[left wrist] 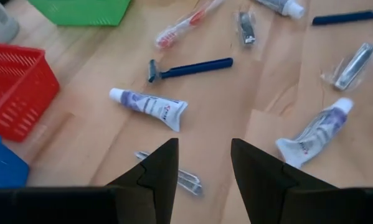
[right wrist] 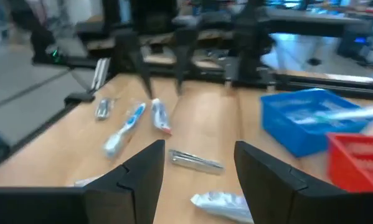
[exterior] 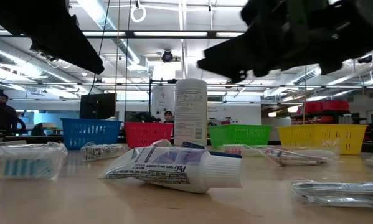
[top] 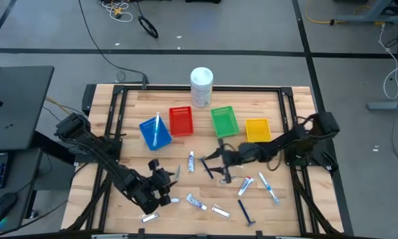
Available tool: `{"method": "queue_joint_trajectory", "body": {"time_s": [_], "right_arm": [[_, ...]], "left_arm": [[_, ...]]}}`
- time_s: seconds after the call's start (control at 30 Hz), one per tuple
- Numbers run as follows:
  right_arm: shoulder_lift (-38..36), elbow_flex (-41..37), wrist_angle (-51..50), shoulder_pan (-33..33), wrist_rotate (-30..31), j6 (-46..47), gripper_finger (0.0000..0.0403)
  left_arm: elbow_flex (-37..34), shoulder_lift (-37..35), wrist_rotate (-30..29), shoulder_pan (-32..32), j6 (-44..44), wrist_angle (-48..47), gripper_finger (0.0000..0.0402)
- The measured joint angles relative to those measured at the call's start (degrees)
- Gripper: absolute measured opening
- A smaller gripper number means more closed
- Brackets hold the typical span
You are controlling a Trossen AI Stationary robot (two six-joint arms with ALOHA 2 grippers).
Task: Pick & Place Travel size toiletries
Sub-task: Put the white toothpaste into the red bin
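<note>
Now my left claw (left wrist: 202,168) hangs with fingers apart and empty above a silvery sachet (left wrist: 174,176), a white toothpaste tube (left wrist: 150,107) at eleven o'clock; my right claw (right wrist: 198,171) is spread too.

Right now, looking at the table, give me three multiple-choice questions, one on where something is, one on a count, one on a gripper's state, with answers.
1. Where does the white tub stand?
A. behind the red basket and green basket
B. inside the yellow basket
C. at the near edge

2. How many baskets are in the row?
A. two
B. four
C. six

3. How is the left gripper?
A. shut on a razor
B. open, holding nothing
C. shut on a tube

Answers: 1 A, the high view shows it beyond those two. 2 B, blue, red, green, yellow. 3 B, the left wrist view shows bare wood between its fingers.
</note>
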Motion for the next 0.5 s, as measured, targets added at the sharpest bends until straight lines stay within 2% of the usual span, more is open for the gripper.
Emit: {"method": "queue_joint_trajectory", "body": {"time_s": [0.17, 0.27, 0.37, 0.5], "right_arm": [[7.5, 11.3, -17.7, 0.0, -1.2, -7.3, 0.0204], [9.8, 17.6, -26.2, 0.0, -0.5, -8.5, 0.0204], [11.8, 21.2, -30.6, -0.1, 0.7, -10.0, 0.0204], [13.6, 22.0, -31.1, -0.1, 0.7, -12.4, 0.0204]], "left_arm": [[0.0, 0.0, 0.0, 1.4, 2.6, -2.5, 0.0155], [0.0, 0.0, 0.0, 2.8, 2.6, -4.7, 0.0155], [0.0, 0.0, 0.5, 4.0, 2.7, -5.4, 0.0155], [0.0, 0.0, 1.6, 5.1, 3.0, -5.4, 0.0155]]}}
